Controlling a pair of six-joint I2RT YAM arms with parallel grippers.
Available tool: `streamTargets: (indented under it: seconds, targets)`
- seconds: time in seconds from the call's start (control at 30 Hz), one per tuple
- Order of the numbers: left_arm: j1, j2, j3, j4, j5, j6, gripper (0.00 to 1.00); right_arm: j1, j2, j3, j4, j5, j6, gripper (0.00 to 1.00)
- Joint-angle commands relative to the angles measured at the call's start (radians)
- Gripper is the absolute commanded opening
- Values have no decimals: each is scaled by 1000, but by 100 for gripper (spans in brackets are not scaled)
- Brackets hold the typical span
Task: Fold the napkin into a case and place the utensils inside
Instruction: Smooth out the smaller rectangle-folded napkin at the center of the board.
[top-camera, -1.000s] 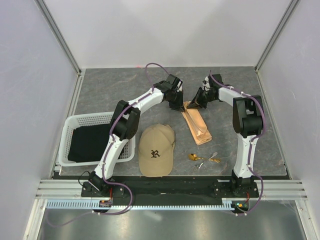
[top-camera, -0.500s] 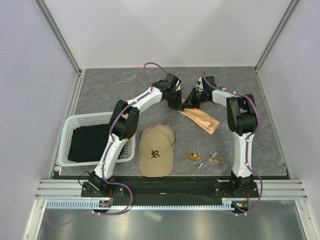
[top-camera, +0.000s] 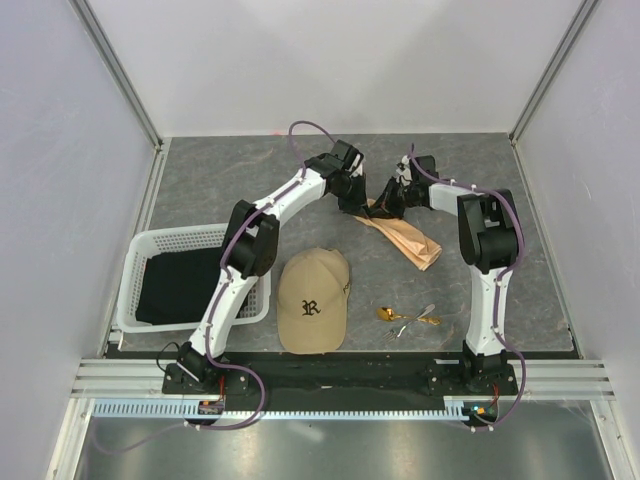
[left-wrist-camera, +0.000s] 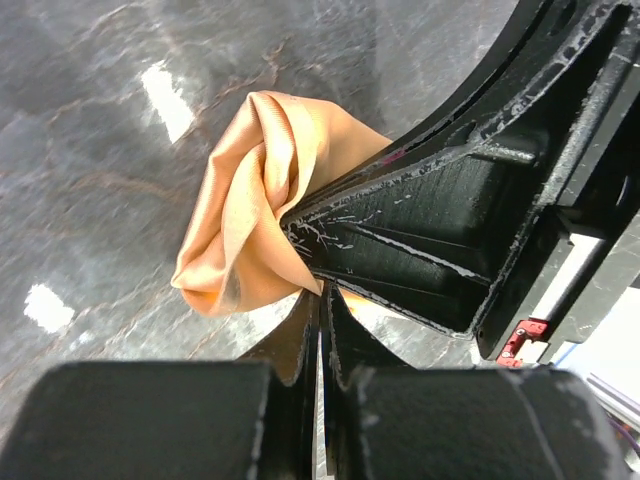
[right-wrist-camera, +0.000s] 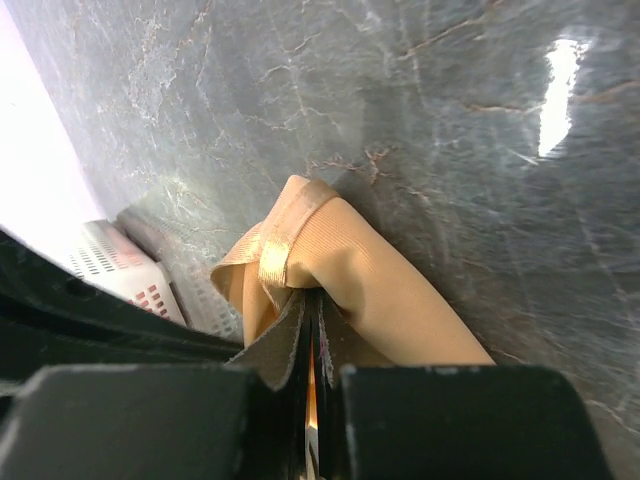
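The peach-orange napkin (top-camera: 408, 236) lies folded into a narrow strip, running from the far middle of the table down to the right. My left gripper (top-camera: 357, 208) is shut on its far end, where the cloth bunches (left-wrist-camera: 258, 200). My right gripper (top-camera: 384, 207) is shut on the same end right beside it, with the cloth wrapped over its tips (right-wrist-camera: 330, 260). The utensils (top-camera: 405, 318), a gold spoon and silvery pieces, lie on the table near the front right, apart from the napkin.
A tan baseball cap (top-camera: 313, 299) sits in front of the napkin. A white basket (top-camera: 138, 262) with a black cloth (top-camera: 178, 285) stands at the left. The table is grey stone-patterned with walls around it.
The napkin strip has swung from pointing straight at the front to slanting right. Both grippers have drawn close together on its far end.
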Motion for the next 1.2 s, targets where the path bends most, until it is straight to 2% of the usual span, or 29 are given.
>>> streamTargets:
  seconds: [0.0, 0.1, 0.13, 0.23, 0.37, 0.4, 0.63, 0.73, 0.93, 1.17]
  targets:
    - [3, 42, 77, 134, 67, -44, 2, 28, 7, -5, -113, -18, -51, 4]
    - [4, 28, 76, 136, 93, -15, 6, 18, -14, 28, -142, -27, -51, 4]
    - [4, 20, 69, 136, 109, -5, 17, 14, -20, 31, -150, -29, -50, 5]
    - [6, -36, 28, 133, 117, 26, 34, -3, -42, 39, -162, -32, -50, 6]
    - [10, -119, -18, 134, 89, 42, 39, -21, -66, 49, -188, -32, -62, 6]
    - [10, -145, -33, 136, 84, 40, 38, -28, -69, 52, -193, -32, -63, 6]
    - [24, -145, -90, 162, 93, -18, 12, -41, -102, 46, -206, -31, -68, 6]
    - [23, -138, -96, 162, 97, -29, 7, -55, -114, 42, -213, -32, -69, 6]
    - [23, -144, -122, 162, 89, -37, 2, -74, -126, 19, -225, -32, -94, 6]
    - [18, -83, -98, 173, 126, -63, 2, -68, -112, -30, -222, -9, -123, 5]
